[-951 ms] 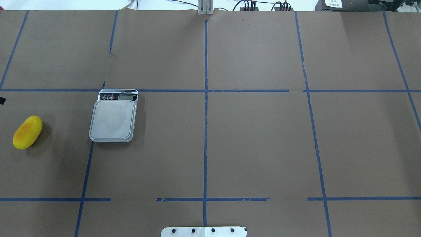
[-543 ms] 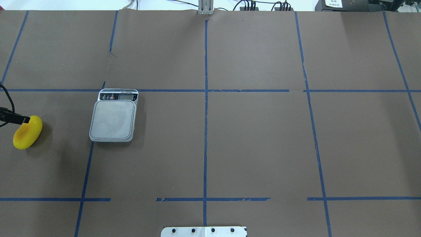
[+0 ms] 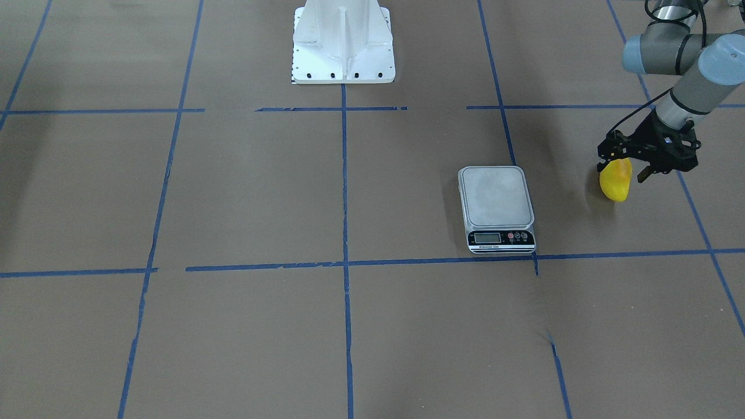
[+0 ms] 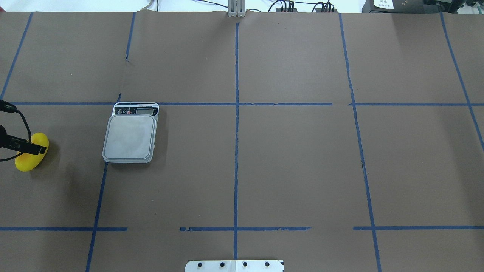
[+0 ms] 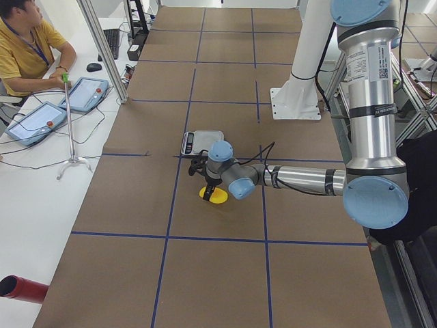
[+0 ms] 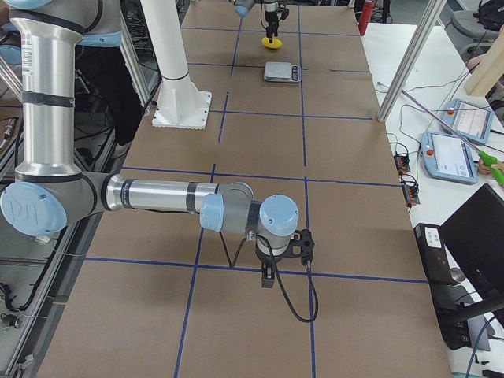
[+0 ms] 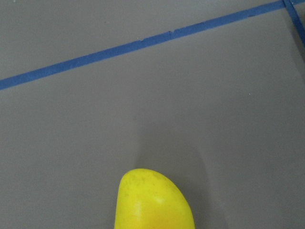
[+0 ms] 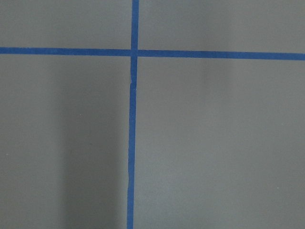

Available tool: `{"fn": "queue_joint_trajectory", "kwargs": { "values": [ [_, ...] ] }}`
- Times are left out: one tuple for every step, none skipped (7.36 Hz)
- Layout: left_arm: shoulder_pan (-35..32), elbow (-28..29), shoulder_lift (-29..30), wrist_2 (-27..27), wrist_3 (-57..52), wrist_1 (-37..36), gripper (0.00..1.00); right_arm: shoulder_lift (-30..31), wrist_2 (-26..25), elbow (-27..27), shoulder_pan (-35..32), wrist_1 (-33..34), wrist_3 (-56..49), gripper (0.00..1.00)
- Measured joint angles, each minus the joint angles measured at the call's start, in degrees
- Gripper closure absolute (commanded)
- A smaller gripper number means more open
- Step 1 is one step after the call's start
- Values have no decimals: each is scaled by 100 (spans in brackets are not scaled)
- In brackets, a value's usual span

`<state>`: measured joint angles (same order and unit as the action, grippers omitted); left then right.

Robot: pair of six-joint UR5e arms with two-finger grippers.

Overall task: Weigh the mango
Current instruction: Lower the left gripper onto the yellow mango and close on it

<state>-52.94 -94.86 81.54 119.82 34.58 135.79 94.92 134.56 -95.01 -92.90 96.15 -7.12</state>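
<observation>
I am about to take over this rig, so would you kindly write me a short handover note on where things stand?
Left gripper: open, down over the mango, fingers apparently straddling it; no grasp yet.
Right gripper: over bare table, far from the job; whether it is open or shut cannot be told.
Mango: lying on the table beside the scale, not touching it.
Scale: platform empty.
Done: approach to the mango.
Left: close, lift, place the mango on the platform, release.
</observation>
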Motion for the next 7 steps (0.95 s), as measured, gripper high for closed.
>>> {"fn": "queue_joint_trajectory", "kwargs": {
  "values": [
    [53, 77, 5, -76, 8, 2, 0, 0, 0, 0, 0, 0, 0, 0],
    [93, 172, 21, -108, 10, 6, 10, 0, 0, 0, 0, 0, 0, 0],
    [123, 229, 36, -120, 7, 8, 37, 0, 0, 0, 0, 0, 0, 0],
    [136, 262, 42, -122, 1, 8, 71, 0, 0, 0, 0, 0, 0, 0],
    [140, 285, 47, -111, -7, 9, 100, 0, 0, 0, 0, 0, 0, 0],
    [135, 251, 49, -85, 7, 7, 100, 0, 0, 0, 0, 0, 0, 0],
    [114, 42, 43, -66, 89, -29, 100, 0, 0, 0, 0, 0, 0, 0]
  ]
}}
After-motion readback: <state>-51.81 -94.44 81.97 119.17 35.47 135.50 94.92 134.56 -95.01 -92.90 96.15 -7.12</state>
